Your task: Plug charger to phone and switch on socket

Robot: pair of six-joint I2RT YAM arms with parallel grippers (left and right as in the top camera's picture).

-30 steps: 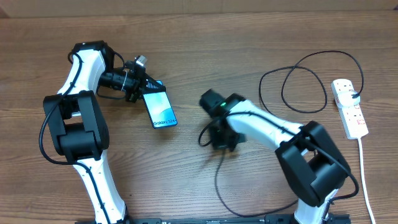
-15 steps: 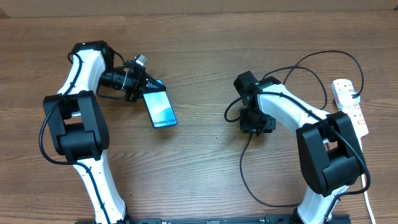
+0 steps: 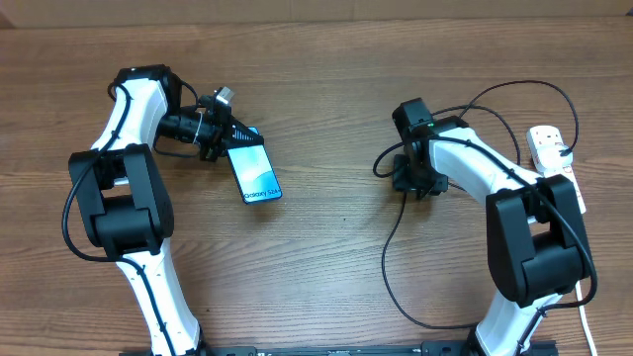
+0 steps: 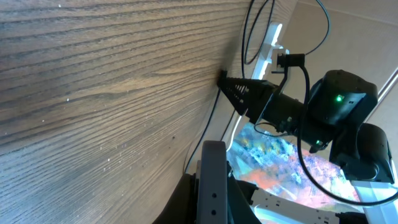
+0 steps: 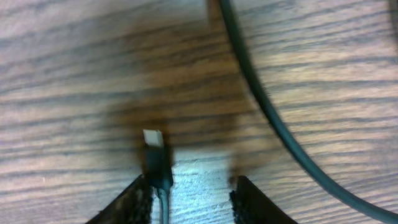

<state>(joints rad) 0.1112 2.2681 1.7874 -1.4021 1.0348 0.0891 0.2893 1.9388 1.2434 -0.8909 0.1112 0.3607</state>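
Note:
The phone [image 3: 252, 170] is held above the wood table at the left, its "Galaxy" end toward the front. My left gripper [image 3: 226, 138] is shut on its far short end; in the left wrist view the phone's grey edge [image 4: 213, 177] runs between the dark fingers. The charger cable [image 3: 487, 129] loops near the socket [image 3: 556, 176] and trails to the front. My right gripper [image 3: 415, 183] is over the cable, right of centre. Its jaws [image 5: 191, 186] are open, and the charger's plug tip [image 5: 157, 160] lies on the table between them, against the left finger.
A stretch of the black cable [image 5: 267, 106] crosses the table just beyond the right finger. The socket's thick white cord [image 3: 584, 287] runs down the right edge. The right arm [image 4: 336, 106] and the socket [image 4: 268, 46] show in the left wrist view.
My right gripper has moved right and back from the table's middle, dragging the cable with it, and its jaws have come apart. The left arm and the phone have not moved.

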